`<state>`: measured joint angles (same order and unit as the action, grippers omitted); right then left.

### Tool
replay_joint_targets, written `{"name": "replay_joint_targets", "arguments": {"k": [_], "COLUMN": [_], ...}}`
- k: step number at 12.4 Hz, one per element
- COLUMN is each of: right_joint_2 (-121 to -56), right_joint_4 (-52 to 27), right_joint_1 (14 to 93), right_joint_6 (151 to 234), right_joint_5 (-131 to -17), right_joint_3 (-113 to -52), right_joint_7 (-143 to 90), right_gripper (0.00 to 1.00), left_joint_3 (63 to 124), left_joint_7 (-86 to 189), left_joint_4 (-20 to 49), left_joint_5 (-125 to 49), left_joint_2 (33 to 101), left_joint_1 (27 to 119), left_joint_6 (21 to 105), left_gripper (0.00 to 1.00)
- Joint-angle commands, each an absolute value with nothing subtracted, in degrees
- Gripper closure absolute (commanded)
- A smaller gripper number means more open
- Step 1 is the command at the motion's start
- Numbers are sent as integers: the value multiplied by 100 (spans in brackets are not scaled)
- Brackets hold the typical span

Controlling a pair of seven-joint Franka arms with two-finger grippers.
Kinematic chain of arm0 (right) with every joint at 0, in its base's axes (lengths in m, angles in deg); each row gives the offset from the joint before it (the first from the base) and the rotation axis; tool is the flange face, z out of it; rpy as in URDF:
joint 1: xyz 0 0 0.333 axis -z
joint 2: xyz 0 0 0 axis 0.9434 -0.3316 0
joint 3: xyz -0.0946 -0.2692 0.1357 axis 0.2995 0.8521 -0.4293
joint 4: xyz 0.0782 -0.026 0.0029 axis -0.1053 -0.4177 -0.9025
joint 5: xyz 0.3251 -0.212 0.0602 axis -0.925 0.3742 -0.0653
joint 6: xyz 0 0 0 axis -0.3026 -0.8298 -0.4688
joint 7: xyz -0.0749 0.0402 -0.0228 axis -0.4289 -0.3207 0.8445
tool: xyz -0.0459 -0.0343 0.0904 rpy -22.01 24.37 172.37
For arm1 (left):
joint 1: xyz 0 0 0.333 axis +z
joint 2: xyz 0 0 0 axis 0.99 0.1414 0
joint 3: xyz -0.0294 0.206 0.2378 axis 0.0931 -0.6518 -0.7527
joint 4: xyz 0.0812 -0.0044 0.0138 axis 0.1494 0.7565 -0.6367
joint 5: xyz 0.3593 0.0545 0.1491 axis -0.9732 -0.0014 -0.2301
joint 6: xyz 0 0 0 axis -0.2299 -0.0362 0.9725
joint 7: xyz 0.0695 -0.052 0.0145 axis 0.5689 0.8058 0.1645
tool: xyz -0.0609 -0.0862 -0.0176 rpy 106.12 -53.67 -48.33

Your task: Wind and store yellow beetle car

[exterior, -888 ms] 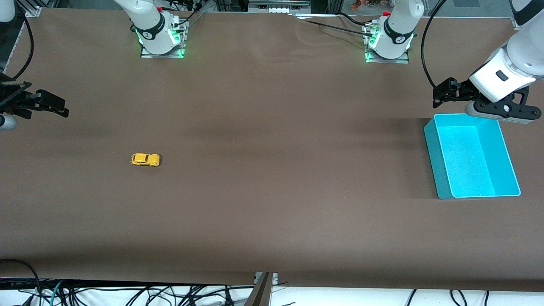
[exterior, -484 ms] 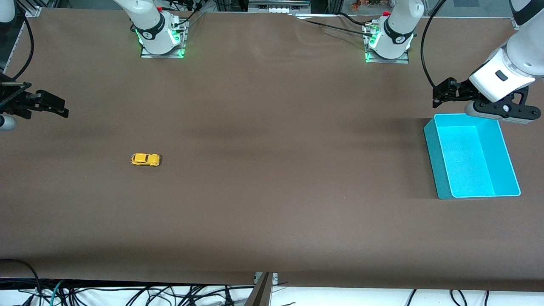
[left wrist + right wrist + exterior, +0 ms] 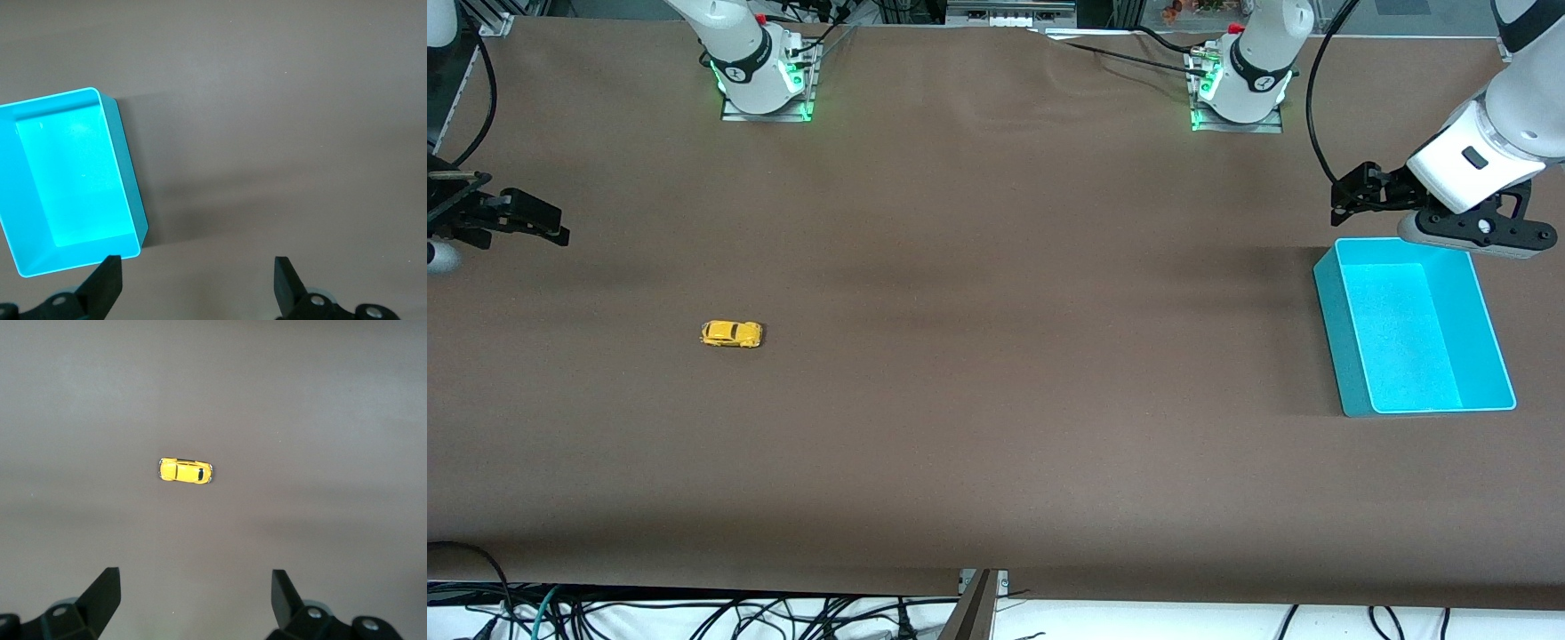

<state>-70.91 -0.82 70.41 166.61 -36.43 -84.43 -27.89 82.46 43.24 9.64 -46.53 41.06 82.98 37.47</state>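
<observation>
The yellow beetle car [image 3: 731,333] stands alone on the brown table toward the right arm's end, and the right wrist view shows it from above [image 3: 185,471]. My right gripper [image 3: 551,228] hovers open at that end of the table, off to the side of the car and apart from it, with nothing between its fingers [image 3: 100,597]. The turquoise bin [image 3: 1334,338] sits at the left arm's end. My left gripper [image 3: 1338,203] hangs open over the table beside the bin's corner nearest the bases. The left wrist view shows the bin [image 3: 130,180] with nothing in it.
Both arm bases [image 3: 765,84] [image 3: 1238,93] are bolted along the table edge farthest from the front camera. Cables [image 3: 1112,55] trail between them. Brown table surface [image 3: 1032,356] stretches between the car and the bin.
The left hand has not moved. The car, the bin and the right hand have not moved.
</observation>
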Motion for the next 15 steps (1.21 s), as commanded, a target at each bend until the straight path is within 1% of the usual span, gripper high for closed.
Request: {"name": "replay_joint_targets", "arguments": {"k": [1, 5, 10, 13, 15], "right_joint_2": [-7073, -7090, -7424, -7661, -8055], "right_joint_4": [-49, -93, -93, -101, -101], "right_joint_1": [7054, 7002, 6940, 6747, 6729], "right_joint_6": [16658, 16579, 16289, 16341, 16368], "right_joint_5": [-3601, -3610, -3672, -3663, -3672], "right_joint_3": [-8450, -8477, -8503, -8503, -8512], "right_joint_7": [-2702, -2667, -2781, -4017, -4676], "right_gripper": [0, 0, 0, 0, 0], "left_joint_3": [8288, 8288, 8288, 8288, 8288], "left_joint_7": [4348, 4357, 4348, 4348, 4348], "left_joint_4": [796, 796, 796, 796, 796], "left_joint_5": [-4778, -4778, -4778, -4778, -4778], "left_joint_2": [4179, 4179, 4179, 4188, 4179], "left_joint_1": [8302, 8302, 8302, 8302, 8302], "left_joint_6": [3634, 3634, 3634, 3634, 3634], "left_gripper": [0, 0, 0, 0, 0]}}
